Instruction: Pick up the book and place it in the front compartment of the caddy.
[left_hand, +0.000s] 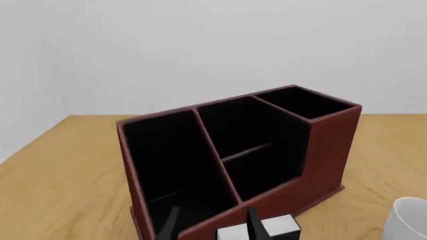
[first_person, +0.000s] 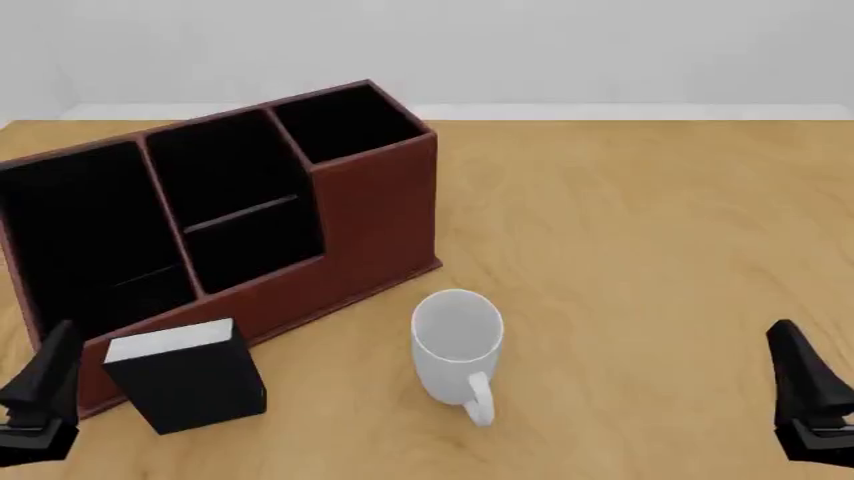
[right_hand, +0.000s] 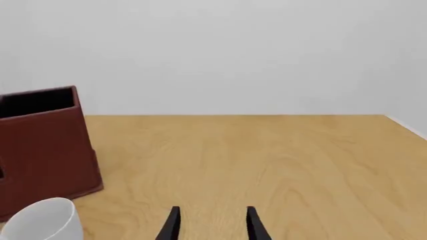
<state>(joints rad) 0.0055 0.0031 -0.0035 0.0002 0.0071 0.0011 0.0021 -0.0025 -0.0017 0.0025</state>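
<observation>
Book (first_person: 187, 385) stands untouched on the worktop (first_person: 641, 250) before the caddy (first_person: 227, 210); both end effectors, left (left_hand: 210, 225) and right (right_hand: 210, 222), gape empty.

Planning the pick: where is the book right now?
In the front view the book stands upright on the table at the near left, just in front of the caddy, left of the mug, by the left gripper.

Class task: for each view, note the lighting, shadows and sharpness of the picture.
Front view: even, soft light, only faint shadow under the mug and book. Left wrist view: caddy cells render pure black. Right wrist view: sharp throughout, no glare.
</observation>
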